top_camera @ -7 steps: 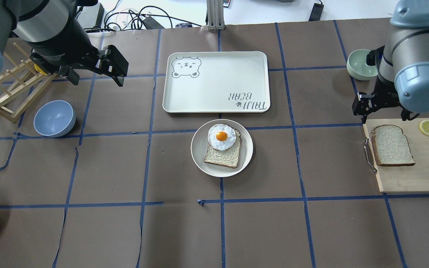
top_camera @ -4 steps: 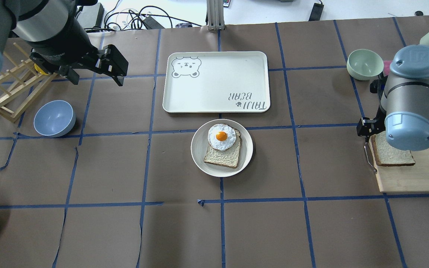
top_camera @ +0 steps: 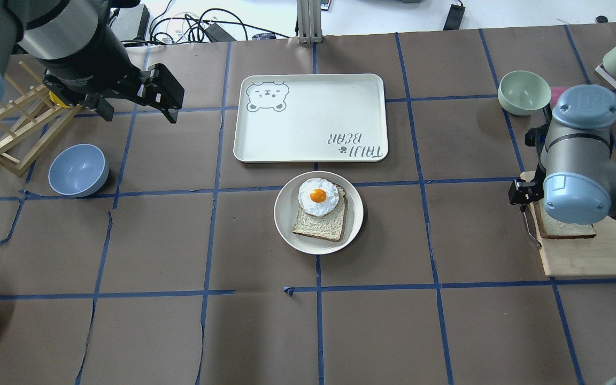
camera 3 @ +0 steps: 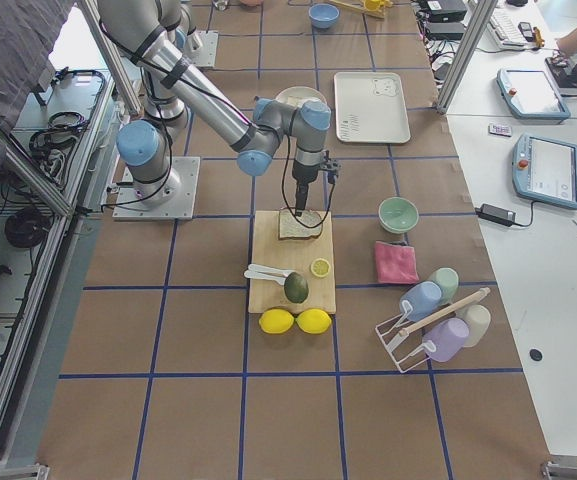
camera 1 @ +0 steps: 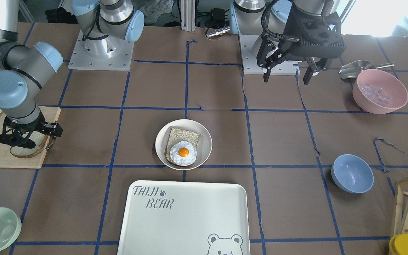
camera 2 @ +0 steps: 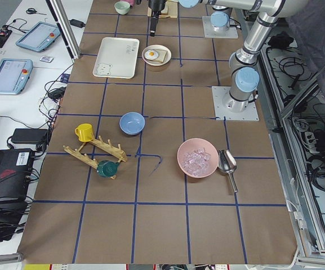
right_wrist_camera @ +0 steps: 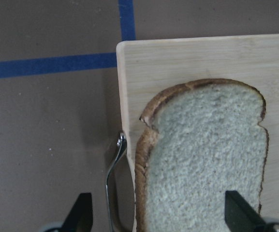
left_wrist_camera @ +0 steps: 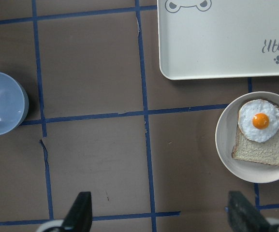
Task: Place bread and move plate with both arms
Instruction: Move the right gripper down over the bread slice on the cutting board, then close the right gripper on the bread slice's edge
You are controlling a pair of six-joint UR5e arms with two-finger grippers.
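Pale bread (right_wrist_camera: pixel 204 164) lies flat on a wooden board (right_wrist_camera: pixel 187 63) on the brown counter (right_wrist_camera: pixel 42 135). The tool (right_wrist_camera: pixel 159 212) hangs above, spread wide, one fingertip over the bread.

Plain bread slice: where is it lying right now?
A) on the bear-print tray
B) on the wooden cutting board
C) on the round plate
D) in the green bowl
B: the bread lies flat on the cutting board under the open right gripper, while the plate holds only the egg-topped slice.
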